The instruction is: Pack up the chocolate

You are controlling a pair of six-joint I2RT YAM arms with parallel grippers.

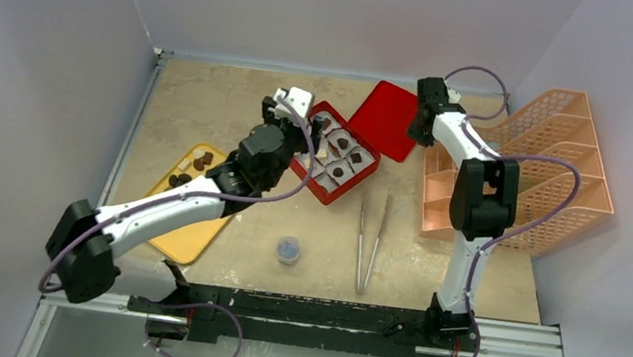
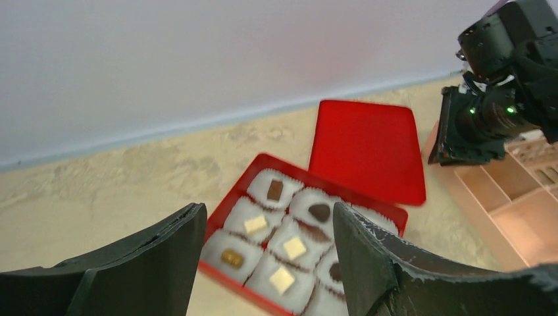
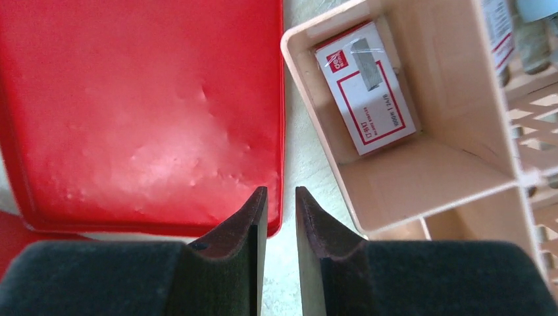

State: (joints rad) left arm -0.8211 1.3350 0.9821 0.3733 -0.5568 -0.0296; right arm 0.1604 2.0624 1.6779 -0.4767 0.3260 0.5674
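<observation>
The red box holds white paper liners with chocolate pieces in them, seen in the left wrist view as dark, cream and tan. More loose chocolate lies on the yellow tray. My left gripper hovers over the box's left part; in its wrist view it is wide open and empty. My right gripper hangs over the right edge of the red lid. In its wrist view it is a narrow gap apart with nothing between the fingers.
Metal tweezers lie on the table in front of the box. A small grey-blue cap sits near the front middle. An orange desk organiser stands at the right, with a staples box in one compartment.
</observation>
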